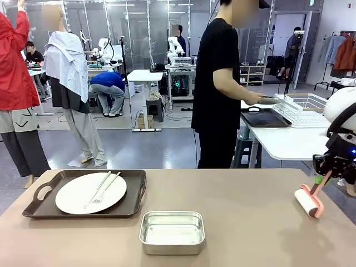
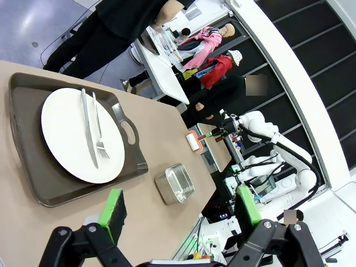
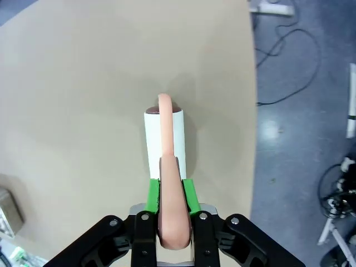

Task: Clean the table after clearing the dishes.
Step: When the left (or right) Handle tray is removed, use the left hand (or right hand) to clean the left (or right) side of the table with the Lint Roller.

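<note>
Table: beige matte top, rounded edge, even sheen. On its far-left part sits a brown handled tray carrying a white plate. A knife and fork lie side by side across the plate. A steel pan sits mid-table at the near edge, just beside the tray's near right corner, not touching it. Right gripper is clamped on the pink handle of a roller. The roller's white drum looks to be down on the top, close to the table's right edge. Left gripper hangs above the table with jaws spread wide and nothing between the green pads; the tray and pan lie below it. Past the far edge a person in black stands turned toward a white table. One hand is out over a second tray, dark, beside a white wire rack. Can't tell what that hand holds. The floor is grey and glossy, with cables trailing under the benches farther back. Glass partitions stand behind, other people are at benches, and a clothes rail stands at far right.
</note>
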Controlling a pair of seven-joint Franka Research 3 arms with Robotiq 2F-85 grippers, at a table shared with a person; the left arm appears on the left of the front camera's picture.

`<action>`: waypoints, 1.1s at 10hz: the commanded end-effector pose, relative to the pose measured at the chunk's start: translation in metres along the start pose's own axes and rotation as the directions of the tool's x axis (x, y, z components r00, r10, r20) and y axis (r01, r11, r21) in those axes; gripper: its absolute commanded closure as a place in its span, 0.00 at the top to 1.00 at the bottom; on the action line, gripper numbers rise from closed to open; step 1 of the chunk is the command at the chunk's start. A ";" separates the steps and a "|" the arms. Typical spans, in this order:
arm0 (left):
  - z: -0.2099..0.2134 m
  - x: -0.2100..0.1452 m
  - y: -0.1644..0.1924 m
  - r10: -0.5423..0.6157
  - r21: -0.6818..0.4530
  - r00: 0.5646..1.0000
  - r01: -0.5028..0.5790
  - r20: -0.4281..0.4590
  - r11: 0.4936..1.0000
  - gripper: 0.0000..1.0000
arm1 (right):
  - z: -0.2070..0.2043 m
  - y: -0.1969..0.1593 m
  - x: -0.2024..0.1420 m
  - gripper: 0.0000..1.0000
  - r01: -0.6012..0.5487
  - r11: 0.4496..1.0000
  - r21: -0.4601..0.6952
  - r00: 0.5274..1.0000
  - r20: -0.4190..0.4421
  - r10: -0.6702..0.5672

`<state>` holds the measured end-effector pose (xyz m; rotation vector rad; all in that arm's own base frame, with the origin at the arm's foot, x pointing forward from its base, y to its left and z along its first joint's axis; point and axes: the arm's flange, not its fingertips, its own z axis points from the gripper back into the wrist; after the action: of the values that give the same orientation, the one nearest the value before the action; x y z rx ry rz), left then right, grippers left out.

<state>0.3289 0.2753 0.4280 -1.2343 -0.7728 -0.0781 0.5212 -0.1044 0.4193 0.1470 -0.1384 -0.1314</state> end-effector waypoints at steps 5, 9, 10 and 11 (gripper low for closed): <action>0.003 0.000 -0.002 -0.003 -0.001 1.000 0.003 0.003 1.000 1.00 | 0.074 0.053 -0.025 0.21 -0.079 0.996 -0.032 0.987 0.139 0.083; 0.003 0.000 -0.002 -0.003 -0.001 1.000 0.003 0.003 1.000 1.00 | 0.097 0.064 -0.025 0.21 -0.115 0.993 -0.025 0.985 0.125 0.118; 0.003 0.000 -0.002 -0.003 -0.001 1.000 0.003 0.003 1.000 1.00 | 0.107 0.062 -0.027 0.21 -0.119 0.992 -0.038 0.977 0.173 0.124; 0.003 0.000 -0.002 -0.003 -0.001 1.000 0.003 0.003 1.000 1.00 | 0.107 0.062 -0.027 0.21 -0.119 0.992 -0.038 0.977 0.173 0.124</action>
<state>0.3290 0.2752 0.4280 -1.2344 -0.7726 -0.0783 0.4862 -0.0554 0.5274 0.1020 -0.3051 -0.0248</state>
